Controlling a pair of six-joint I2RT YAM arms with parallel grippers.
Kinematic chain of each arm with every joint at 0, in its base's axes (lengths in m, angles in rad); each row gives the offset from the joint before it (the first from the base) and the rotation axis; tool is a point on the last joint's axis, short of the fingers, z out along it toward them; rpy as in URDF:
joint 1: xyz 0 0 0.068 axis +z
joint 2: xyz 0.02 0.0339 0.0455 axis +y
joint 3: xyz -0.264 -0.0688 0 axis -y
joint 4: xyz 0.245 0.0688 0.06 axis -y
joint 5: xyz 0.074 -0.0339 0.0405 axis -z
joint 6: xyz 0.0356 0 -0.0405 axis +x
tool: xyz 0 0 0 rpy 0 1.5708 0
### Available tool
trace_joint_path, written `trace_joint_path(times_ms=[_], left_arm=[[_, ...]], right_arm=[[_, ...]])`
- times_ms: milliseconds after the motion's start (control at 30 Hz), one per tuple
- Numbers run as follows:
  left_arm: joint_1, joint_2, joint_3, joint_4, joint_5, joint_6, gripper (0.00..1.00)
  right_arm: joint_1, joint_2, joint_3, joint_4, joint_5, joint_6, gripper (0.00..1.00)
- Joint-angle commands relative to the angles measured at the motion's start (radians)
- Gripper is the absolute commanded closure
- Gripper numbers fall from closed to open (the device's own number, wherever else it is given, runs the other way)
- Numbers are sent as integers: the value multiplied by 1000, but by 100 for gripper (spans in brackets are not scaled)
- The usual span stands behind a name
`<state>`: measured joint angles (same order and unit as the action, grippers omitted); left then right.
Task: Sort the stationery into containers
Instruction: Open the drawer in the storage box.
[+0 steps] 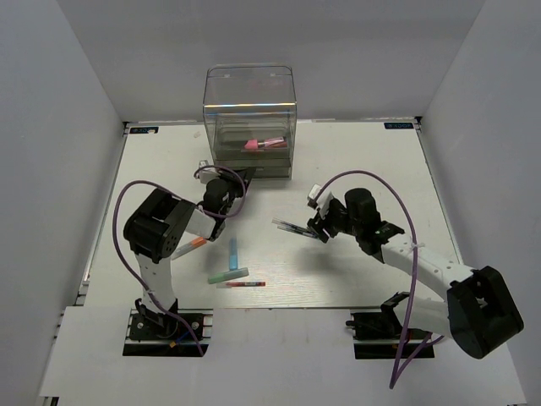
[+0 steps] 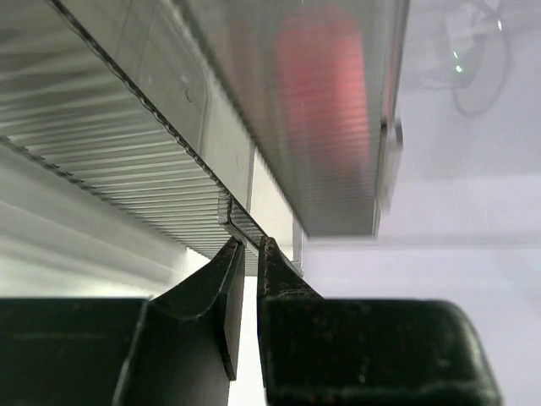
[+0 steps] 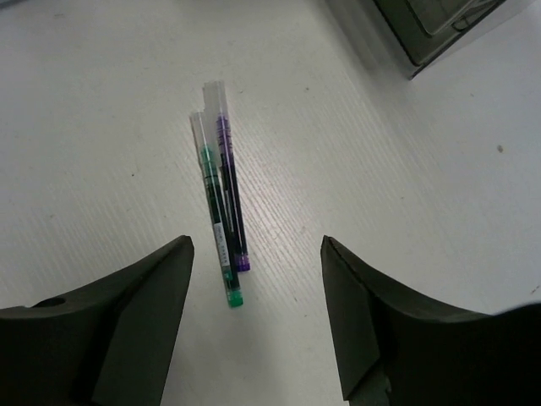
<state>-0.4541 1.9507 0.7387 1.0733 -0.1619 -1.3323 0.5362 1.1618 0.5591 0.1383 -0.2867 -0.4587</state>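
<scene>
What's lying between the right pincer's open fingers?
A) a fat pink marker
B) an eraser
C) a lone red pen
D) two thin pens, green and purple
D: the right wrist view shows two thin pens, one green, one purple, side by side on the table.

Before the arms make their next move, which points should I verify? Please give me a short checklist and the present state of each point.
1. Left jaws closed on the drawer handle: ok.
2. Right jaws open: ok.
3. Green pen and purple pen side by side on the table, in line with the gap of the right jaws: ok.
4. Those two pens gripped: not ok, they lie free.
5. Drawer pulled out enough to receive pens: cannot tell.
6. All stationery in the clear box: not ok. The blue marker, teal marker and red pen lie on the table.
</scene>
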Motion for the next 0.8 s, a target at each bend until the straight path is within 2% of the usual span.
trace_joint_path(times_ms=[0, 133, 267, 367, 467, 500, 567, 600, 767], left_arm=[[-11, -82, -85, -9, 16, 33, 100], [-20, -136, -151, -9, 47, 24, 100], [-29, -182, -151, -152, 67, 24, 100], [-29, -193, -137, -199, 79, 24, 97], [-29, -184, -117, -228, 97, 24, 74], [-29, -184, -104, -243, 98, 24, 64], [-29, -193, -90, -269, 107, 24, 57], [-29, -193, -90, -282, 107, 24, 53], [-29, -265, -113, -343, 107, 45, 44]], right_arm=[[-4, 16, 27, -37, -58, -1, 32], [-4, 53, 53, -66, -83, -9, 30], [-1, 113, 100, -109, -100, -26, 30], [1, 159, 127, -123, -112, -41, 30], [5, 218, 157, -129, -115, -63, 30], [7, 228, 165, -129, -109, -81, 32], [7, 281, 203, -137, -103, -92, 35], [5, 292, 225, -137, -104, -110, 40], [11, 363, 274, -177, -120, -129, 54]])
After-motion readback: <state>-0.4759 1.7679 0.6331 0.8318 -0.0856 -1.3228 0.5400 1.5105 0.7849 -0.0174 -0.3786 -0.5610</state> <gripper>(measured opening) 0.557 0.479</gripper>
